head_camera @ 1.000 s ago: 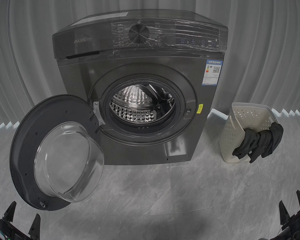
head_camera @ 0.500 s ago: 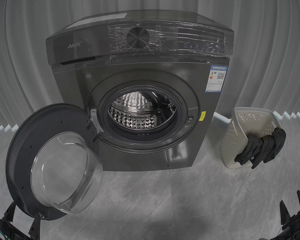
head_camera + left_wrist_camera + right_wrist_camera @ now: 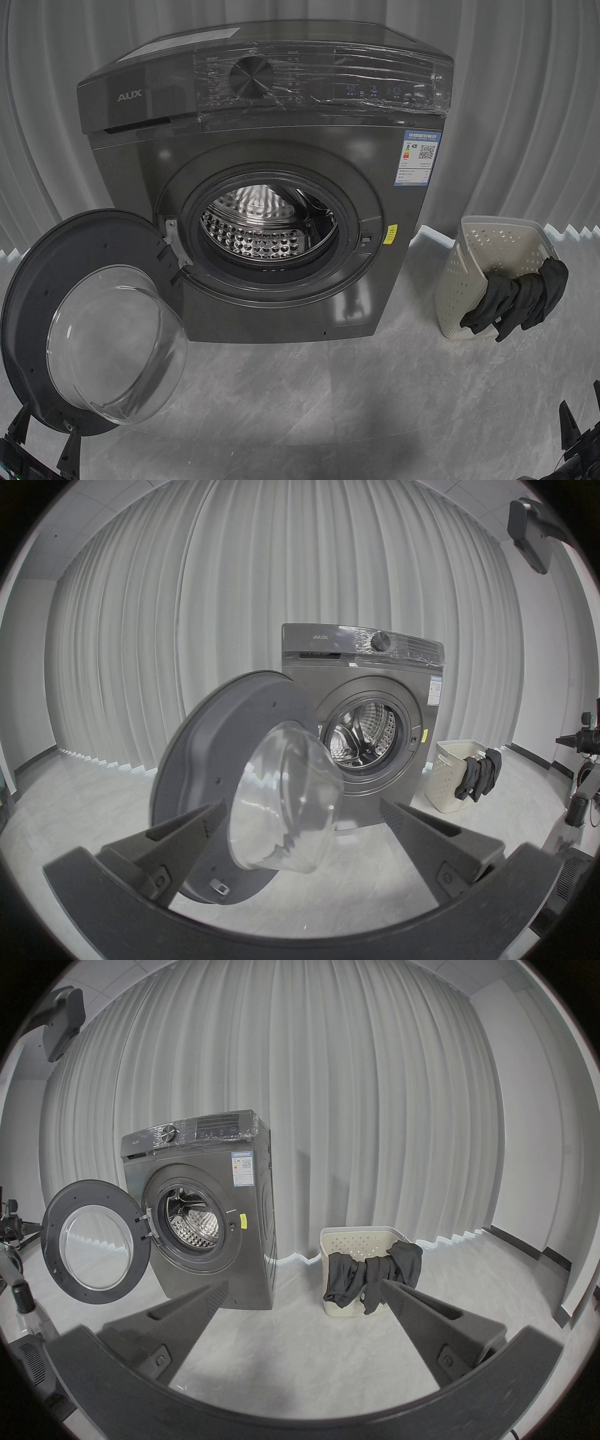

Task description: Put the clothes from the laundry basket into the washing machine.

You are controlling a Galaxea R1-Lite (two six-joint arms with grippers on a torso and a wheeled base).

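Your left gripper (image 3: 301, 805) and right gripper (image 3: 303, 1285) both stood with fingers apart, holding nothing. The dark clothes (image 3: 519, 299) hung over the laundry basket (image 3: 455, 289) rim, beside the washing machine (image 3: 140, 165), whose door (image 3: 37, 300) was open.

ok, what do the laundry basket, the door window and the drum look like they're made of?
Laundry basket: probably moulded plastic, matt off-white, with thin walls and regular rows of small holes.
Door window: clear and glossy, a see-through bowl with highlights. Glass or plastic, can't tell which.
Drum: likely stainless steel, bright and reflective, with a perforated, embossed wall.
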